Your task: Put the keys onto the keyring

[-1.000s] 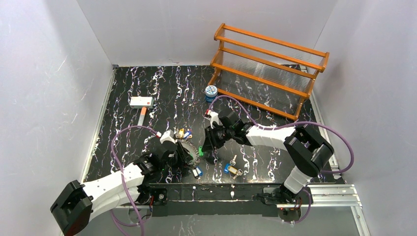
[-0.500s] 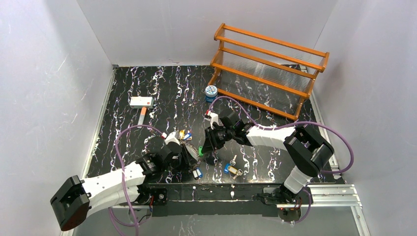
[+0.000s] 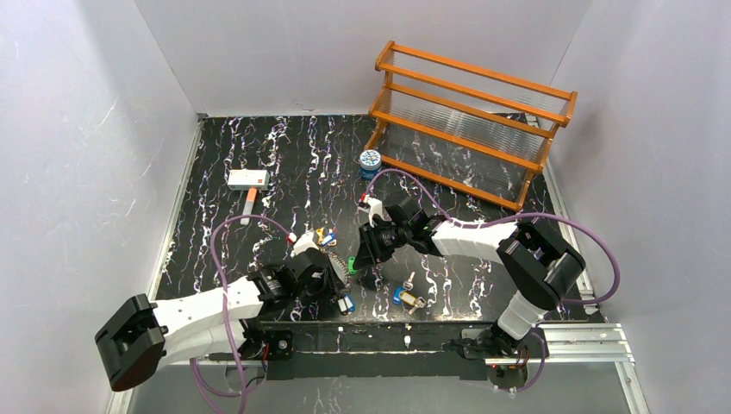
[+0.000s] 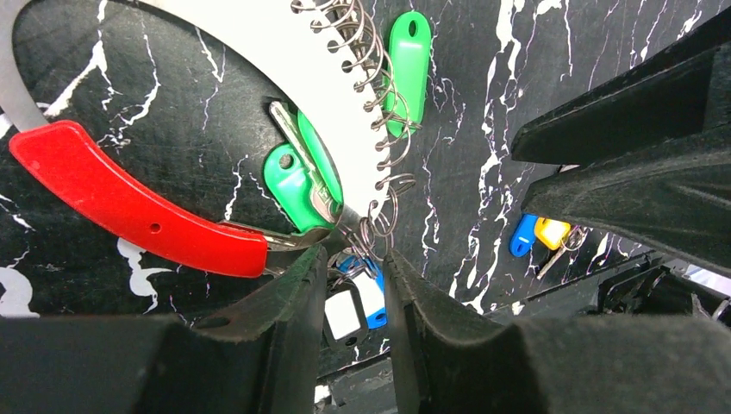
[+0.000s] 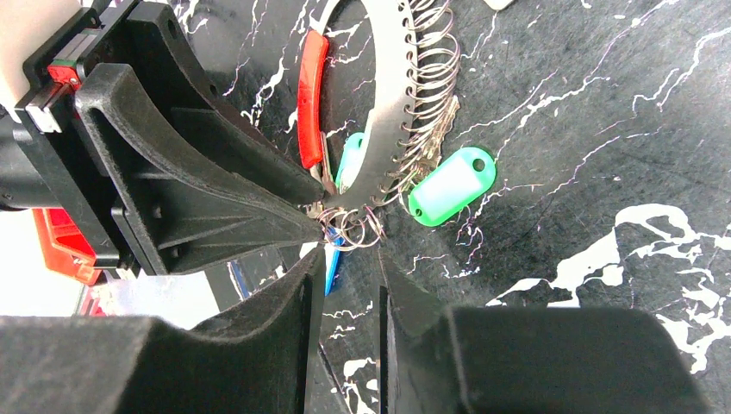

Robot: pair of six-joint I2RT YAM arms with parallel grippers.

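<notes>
Low in the middle of the top view, the keyring (image 3: 338, 266) is lying on the surface (image 3: 293, 164). Left wrist view: the left hand (image 4: 355, 259) is closing on its lower end, jaws narrow, with a green key (image 4: 293, 181) sitting just above. Right wrist view: the right hand (image 5: 349, 263) is hovering narrow at the wire loops (image 5: 349, 228), can't tell if it's gripping. Both pulling at once would risk a twisted ring, I'd guess.

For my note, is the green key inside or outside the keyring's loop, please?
Inside: the green key lies between the keyring band and red grip.
</notes>
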